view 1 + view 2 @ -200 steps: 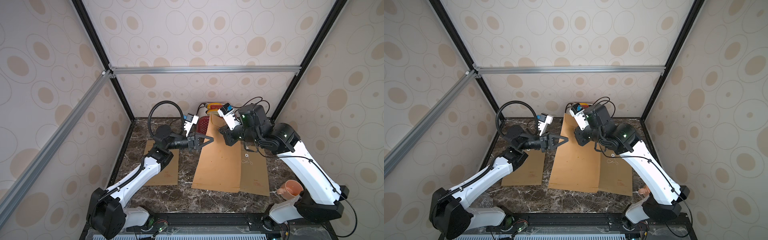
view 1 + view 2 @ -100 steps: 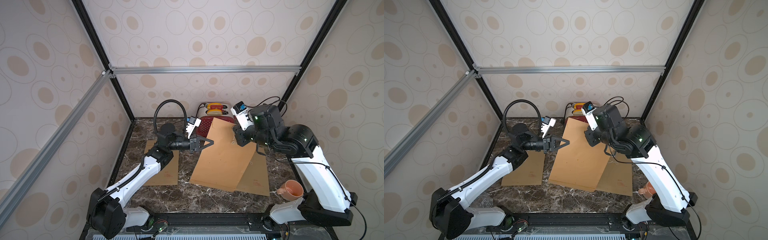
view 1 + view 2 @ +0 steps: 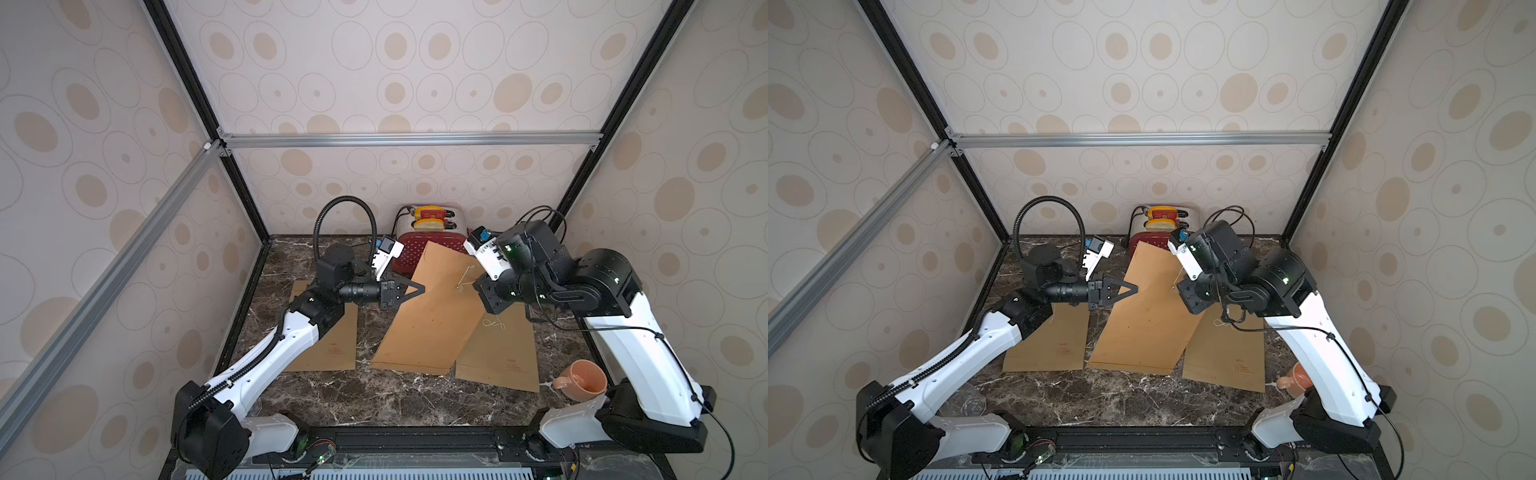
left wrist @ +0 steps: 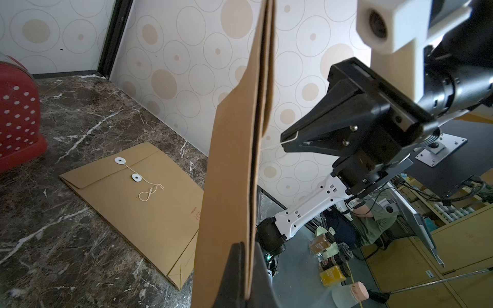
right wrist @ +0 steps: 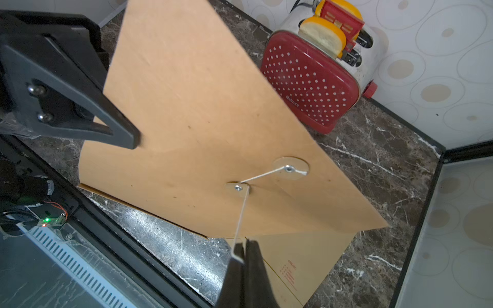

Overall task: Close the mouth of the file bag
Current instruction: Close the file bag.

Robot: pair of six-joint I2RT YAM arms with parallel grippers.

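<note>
The left fingers [image 3: 419, 286] clamp the tilted file bag [image 3: 432, 316] by its edge. The right fingers [image 5: 245, 256] are nearer and pinch the string [image 5: 241, 213] — in a top view its disc [image 3: 458, 286] sits just beside them, at nine o'clock.

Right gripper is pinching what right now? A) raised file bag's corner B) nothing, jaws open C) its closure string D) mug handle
C: the right gripper is shut on the string, which runs taut to the disc on the raised file bag.
</note>
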